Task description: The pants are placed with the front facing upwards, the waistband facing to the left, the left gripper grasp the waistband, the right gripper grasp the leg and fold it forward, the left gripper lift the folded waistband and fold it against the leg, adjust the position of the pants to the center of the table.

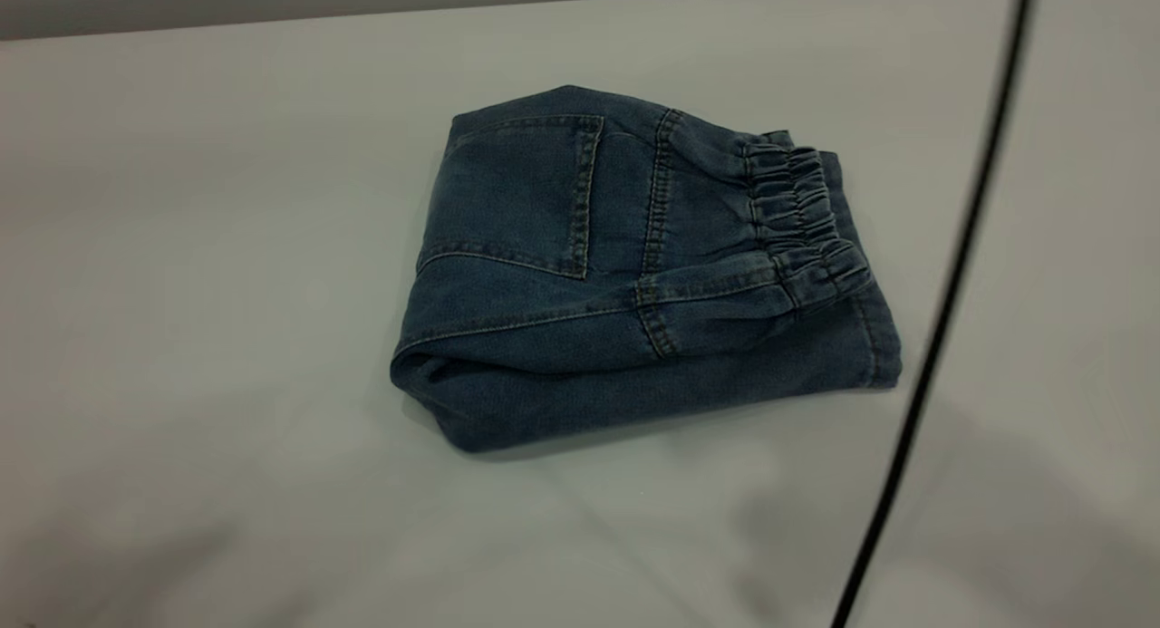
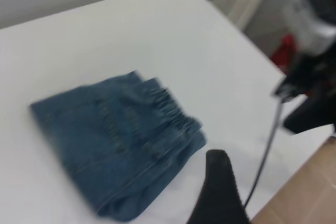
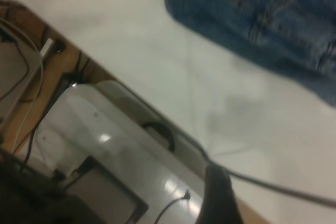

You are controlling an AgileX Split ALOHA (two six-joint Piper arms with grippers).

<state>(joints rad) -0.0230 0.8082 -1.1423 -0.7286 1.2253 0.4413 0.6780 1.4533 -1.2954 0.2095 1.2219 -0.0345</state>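
The pants (image 1: 580,284) lie folded into a compact blue denim bundle on the white table (image 1: 181,247), patch pocket (image 1: 526,193) facing up. The ruched waistband (image 1: 802,216) sits on top at the bundle's right end. Of the leg, only layered denim edges show along the near side (image 1: 652,388). Neither gripper appears in the exterior view. In the left wrist view my left gripper (image 2: 218,192) hovers off the pants (image 2: 115,140), beside their waistband end, touching nothing. In the right wrist view my right gripper (image 3: 218,198) hangs over the table's edge, well away from the pants (image 3: 262,14).
A black cable (image 1: 942,320) runs across the table just right of the pants. The left wrist view shows the other arm (image 2: 315,51) by the table's right edge. Off the table edge sit a shiny grey housing (image 3: 105,145) and loose wires (image 3: 21,77).
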